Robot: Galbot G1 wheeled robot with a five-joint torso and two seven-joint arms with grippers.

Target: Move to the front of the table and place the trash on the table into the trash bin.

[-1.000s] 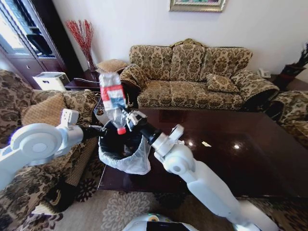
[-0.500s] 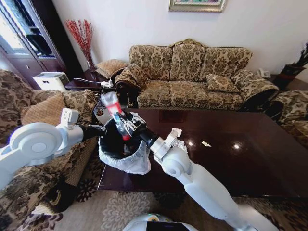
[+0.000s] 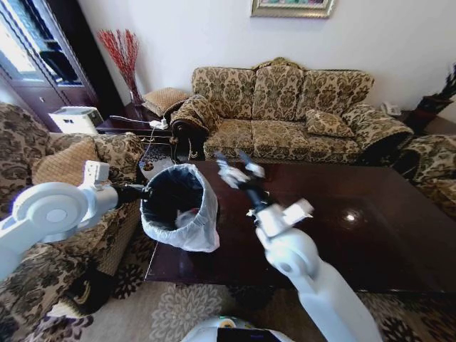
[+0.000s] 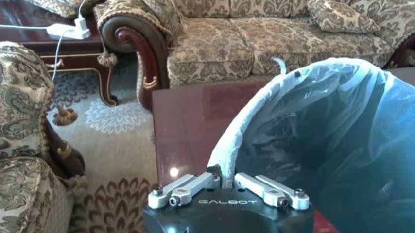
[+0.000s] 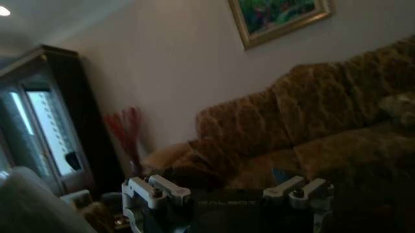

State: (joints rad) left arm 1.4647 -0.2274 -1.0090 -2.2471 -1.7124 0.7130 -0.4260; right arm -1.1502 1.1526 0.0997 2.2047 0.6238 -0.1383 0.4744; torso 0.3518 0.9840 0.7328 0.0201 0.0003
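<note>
On the left, left gripper (image 3: 144, 192) holds the bin (image 3: 178, 214) by its near rim, fingers (image 4: 188, 187) pinched narrow on the bag edge, as the left wrist view shows (image 4: 224, 187). Bin sits at the table's (image 3: 342, 242) left end, tilted a bit, white bag folded over the rim, dark inside (image 4: 324, 145). Trash (image 3: 187, 217) lies in the bin: white crumpled scraps with a bit of red; the bottle can't be made out clearly. Just right of the bin, right gripper (image 3: 239, 171) hangs above the table, apart from the bin, jaws spread wide and empty; right wrist view shows the same, fingers (image 5: 159, 187) parted with nothing between (image 5: 227, 191). Right arm runs from the bottom right up over the table's near edge. Tabletop right of the arm is dark and glossy with light glints. Sofa (image 3: 285, 107) stands behind the table, armchair (image 3: 43, 157) off to the left.
</note>
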